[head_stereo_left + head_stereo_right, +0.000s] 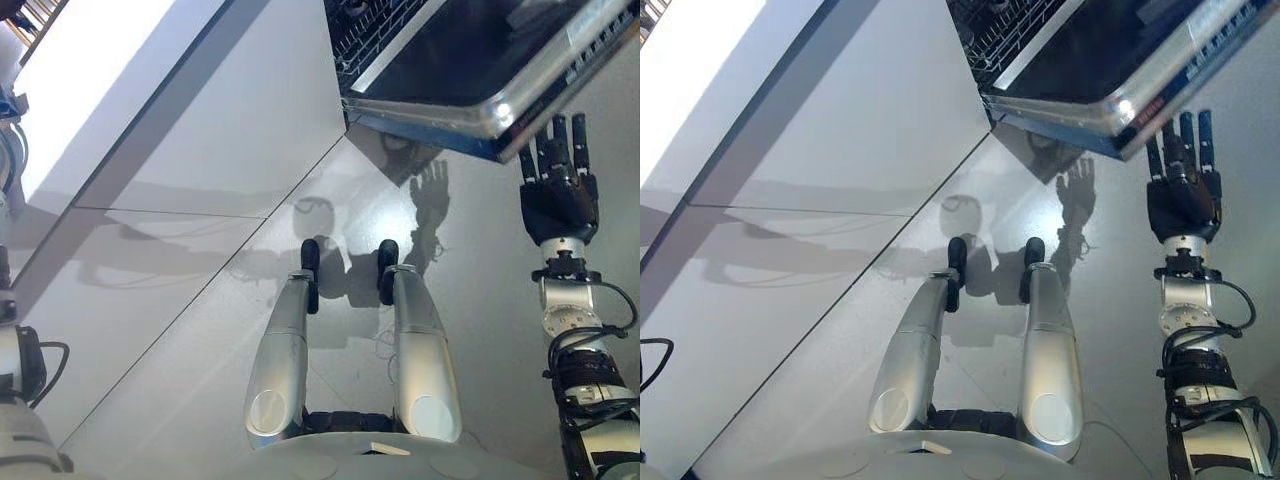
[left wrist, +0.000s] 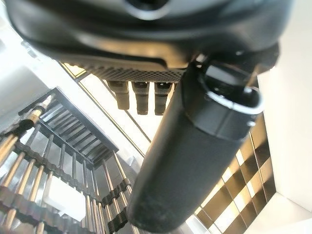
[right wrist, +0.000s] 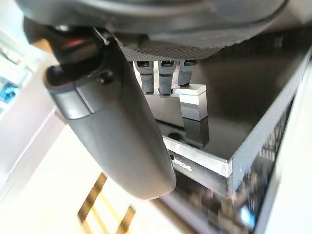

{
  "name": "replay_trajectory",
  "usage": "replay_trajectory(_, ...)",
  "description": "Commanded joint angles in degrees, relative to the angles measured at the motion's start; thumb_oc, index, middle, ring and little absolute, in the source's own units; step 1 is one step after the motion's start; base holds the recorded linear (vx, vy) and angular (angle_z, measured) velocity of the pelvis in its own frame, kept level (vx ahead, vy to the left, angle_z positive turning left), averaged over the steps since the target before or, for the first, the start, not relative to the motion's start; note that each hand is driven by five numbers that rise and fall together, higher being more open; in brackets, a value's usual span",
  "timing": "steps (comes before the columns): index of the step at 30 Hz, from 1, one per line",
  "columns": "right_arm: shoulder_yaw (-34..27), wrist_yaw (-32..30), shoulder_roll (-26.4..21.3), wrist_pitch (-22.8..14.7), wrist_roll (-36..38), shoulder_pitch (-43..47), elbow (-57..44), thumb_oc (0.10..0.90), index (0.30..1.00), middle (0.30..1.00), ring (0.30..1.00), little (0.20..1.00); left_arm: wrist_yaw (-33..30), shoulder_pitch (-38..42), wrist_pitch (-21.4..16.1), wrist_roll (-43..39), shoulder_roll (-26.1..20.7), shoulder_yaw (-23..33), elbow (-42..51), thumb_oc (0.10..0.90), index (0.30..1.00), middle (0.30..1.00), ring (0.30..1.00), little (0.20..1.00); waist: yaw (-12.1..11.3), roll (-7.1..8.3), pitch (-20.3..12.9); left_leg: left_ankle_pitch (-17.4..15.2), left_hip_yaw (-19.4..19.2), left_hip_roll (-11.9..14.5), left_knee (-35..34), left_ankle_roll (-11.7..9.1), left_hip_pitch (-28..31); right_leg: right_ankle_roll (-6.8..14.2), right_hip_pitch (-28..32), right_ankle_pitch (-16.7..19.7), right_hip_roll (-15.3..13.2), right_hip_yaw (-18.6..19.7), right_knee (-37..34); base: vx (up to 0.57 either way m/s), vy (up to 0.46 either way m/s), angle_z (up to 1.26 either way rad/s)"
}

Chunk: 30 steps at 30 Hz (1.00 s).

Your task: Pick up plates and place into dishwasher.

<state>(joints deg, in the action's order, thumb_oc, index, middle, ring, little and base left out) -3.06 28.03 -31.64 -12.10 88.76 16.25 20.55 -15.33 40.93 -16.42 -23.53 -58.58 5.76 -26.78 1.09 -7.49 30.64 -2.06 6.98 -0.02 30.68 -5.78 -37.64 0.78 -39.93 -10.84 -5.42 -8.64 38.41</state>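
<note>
The dishwasher's door (image 1: 470, 60) lies open at the upper right, dark inside with a shiny metal rim, and its wire rack (image 1: 365, 35) shows behind it. My right hand (image 1: 558, 190) hovers just beside the door's outer corner, open, fingers straight and holding nothing. In the right wrist view its fingers (image 3: 161, 78) and thumb (image 3: 117, 131) reach over the door's dark panel (image 3: 243, 97) without touching it. In the left wrist view my left hand (image 2: 185, 161) is open and holds nothing, fingers (image 2: 144, 97) straight, with a dark wire rack (image 2: 58, 156) beyond it.
A white worktop (image 1: 130, 90) with grey cabinet fronts (image 1: 250, 130) below it runs along the left side. Glossy grey floor (image 1: 480, 300) spreads between the cabinets and the dishwasher door.
</note>
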Motion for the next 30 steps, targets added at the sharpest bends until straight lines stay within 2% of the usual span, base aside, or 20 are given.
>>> replay_trajectory(1, 12.5, 12.0, 4.4, 8.5, -10.9, 21.2, -19.0, 0.8, 0.9, 0.9, 0.9, 0.9, 0.1, -3.5, 0.6, 3.0, 5.9, -10.1, -0.6, 0.8, 0.9, 0.9, 0.9, 0.9, -2.8, 5.51, -0.8, -6.3, -7.4, -5.0, 4.7, 6.4, -1.7, 2.0, 1.5, 6.4, 1.7, 4.4, -6.4, 0.01, 0.033, 0.04)
replay_trajectory(7, 14.3, 10.6, 5.4, 8.4, -14.8, 22.0, -22.0, 0.8, 0.9, 0.9, 0.9, 0.9, -0.2, -3.3, 1.0, 2.9, 6.4, -10.5, -0.3, 0.8, 0.9, 0.9, 0.9, 0.9, -3.2, 5.33, -0.8, -6.3, -7.0, -5.3, 3.9, 6.7, -0.3, 1.9, 2.5, 6.4, 1.3, 4.1, -6.7, 0.02, 0.043, 0.14)
replay_trajectory(10, 14.7, 7.8, 6.4, 7.8, -16.4, 22.8, -22.5, 0.8, 0.9, 0.9, 0.9, 0.9, -0.5, -3.7, 1.3, 2.9, 7.0, -10.3, 0.2, 0.8, 0.9, 0.9, 0.9, 0.9, -3.6, 5.2, -0.8, -6.1, -6.9, -5.3, 3.0, 7.1, 1.1, 2.0, 3.3, 6.4, 1.1, 3.9, -6.8, 0.04, 0.056, 0.55)
replay_trajectory(14, 14.3, 0.9, 7.4, 6.0, -18.1, 25.2, -21.4, 0.8, 0.9, 0.9, 0.9, 0.9, -0.1, -3.2, 1.9, 3.1, 7.7, -10.3, -0.3, 0.8, 0.9, 0.9, 0.9, 0.9, -4.2, 5.2, -0.8, -5.2, -7.1, -5.4, 1.1, 7.6, 3.9, 1.9, 5.4, 7.1, 0.6, 3.3, -7.8, 0.03, 0.059, 0.57)
replay_trajectory(25, 11.3, -8.2, 8.4, 3.3, -25.0, 23.7, -19.2, 0.8, 0.9, 0.9, 0.9, 0.9, 2.5, -6.8, 1.9, 2.7, 8.1, -7.8, 1.9, 0.8, 0.9, 0.9, 0.9, 0.9, -5.4, 6.03, -0.9, -6.4, -6.7, -5.8, -2.7, 8.8, 15.5, 2.3, 15.4, 6.7, -0.7, 2.3, -10.5, 0.04, 0.023, 0.2)
replay_trajectory(30, 9.8, -9.2, 7.3, 2.7, -32.4, 18.6, -17.6, 0.8, 0.9, 0.9, 0.9, 0.9, 4.4, -11.4, 1.8, 2.7, 9.0, -5.6, 3.9, 0.8, 0.9, 0.9, 0.9, 0.9, -5.2, 7.29, -4.9, -5.9, -6.5, -5.5, -7.0, 8.5, 21.4, 2.6, 21.0, 7.1, -1.0, 1.6, -15.1, 0.05, -0.019, 0.03)
